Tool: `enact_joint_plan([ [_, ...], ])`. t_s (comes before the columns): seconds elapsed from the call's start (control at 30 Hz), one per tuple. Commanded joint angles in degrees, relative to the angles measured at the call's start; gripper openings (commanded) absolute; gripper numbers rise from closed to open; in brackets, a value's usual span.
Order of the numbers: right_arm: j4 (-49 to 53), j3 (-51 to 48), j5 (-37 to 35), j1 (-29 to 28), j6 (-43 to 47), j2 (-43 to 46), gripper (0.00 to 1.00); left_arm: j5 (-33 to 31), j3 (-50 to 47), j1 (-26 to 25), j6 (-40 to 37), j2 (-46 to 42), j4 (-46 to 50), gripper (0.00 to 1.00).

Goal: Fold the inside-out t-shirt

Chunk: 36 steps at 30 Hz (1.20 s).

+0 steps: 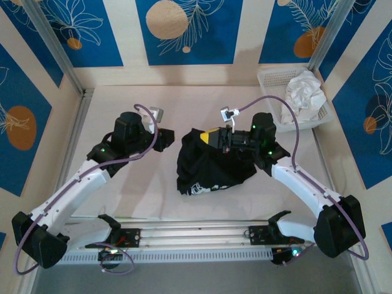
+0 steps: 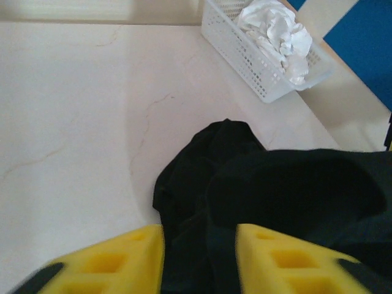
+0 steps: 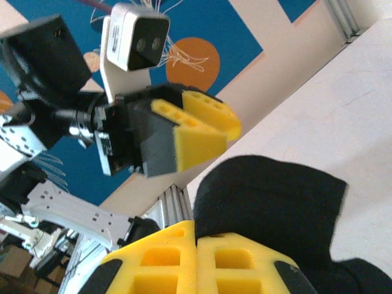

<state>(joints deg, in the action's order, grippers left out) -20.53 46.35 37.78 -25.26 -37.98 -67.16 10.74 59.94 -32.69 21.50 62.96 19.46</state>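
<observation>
I am working on the inside-out t-shirt (image 1: 211, 165). It sits in a black heap in the middle of the bench (image 1: 141, 199), a bit to the right, not flat at all. So I think I am at the very start: the shirt has to be spread out before any fold

My right fingers (image 3: 165, 260) are at the far edge of the heap. They are pressed tight together, and the black cloth comes out right at their tips, so I think they pinch the shirt there

My left fingers (image 2: 104, 263) are just beside the far left side of the heap. They stand apart with a gap. I see cloth past the gap, but they hold nothing

Next, I think the left fingers must close on a bit of that cloth. Then both arms can pull away from each other to lay the shirt flat

Far off on the right stands a white basket (image 1: 264, 92) with a white cloth (image 1: 303, 92) in it, and I leave that alone
</observation>
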Motion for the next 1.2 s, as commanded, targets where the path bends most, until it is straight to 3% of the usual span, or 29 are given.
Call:
enact_joint_plan([
  [0.0, -4.4, -0.8, -3.7, -0.1, -3.5, 1.1, 0.0, -1.5, -1.6, -1.6, 1.4, -3.0, 2.3, 0.47],
  [0.13, -5.3, -1.1, -5.2, -0.2, -4.4, 1.0, 0.0, -0.6, -4.4, -4.9, 3.9, -4.0, 1.2, 0.58],
  [0.27, -5.1, -0.7, -5.6, -0.3, -4.4, 0.9, 0.0, 2.4, -6.4, -7.4, 5.6, -1.6, -3.5, 0.61],
  [0.47, -4.4, -1.2, -5.8, -0.3, -4.3, 2.0, 0.0, 3.9, -4.6, -7.9, 4.0, 5.3, -7.1, 0.45],
  [0.6, 0.3, -1.4, -7.2, 0.6, -1.3, 4.7, 0.0, 6.7, -4.8, -7.8, 3.0, 6.0, -10.9, 0.15],
  [0.7, 6.5, -1.1, -8.8, 3.2, 0.6, 6.7, 0.0, 10.4, -7.4, -7.1, 0.4, 1.4, -16.7, 0.0],
  [0.9, 16.7, 2.3, -4.3, 7.2, 4.4, 5.7, 0.02, 23.2, -12.7, -6.1, -4.0, -8.0, -28.5, 0.0],
  [1.17, 27.0, 5.2, -5.5, 6.9, 11.5, 3.4, 0.15, 31.2, -12.8, -5.4, -4.5, -10.5, -33.1, 0.0],
])
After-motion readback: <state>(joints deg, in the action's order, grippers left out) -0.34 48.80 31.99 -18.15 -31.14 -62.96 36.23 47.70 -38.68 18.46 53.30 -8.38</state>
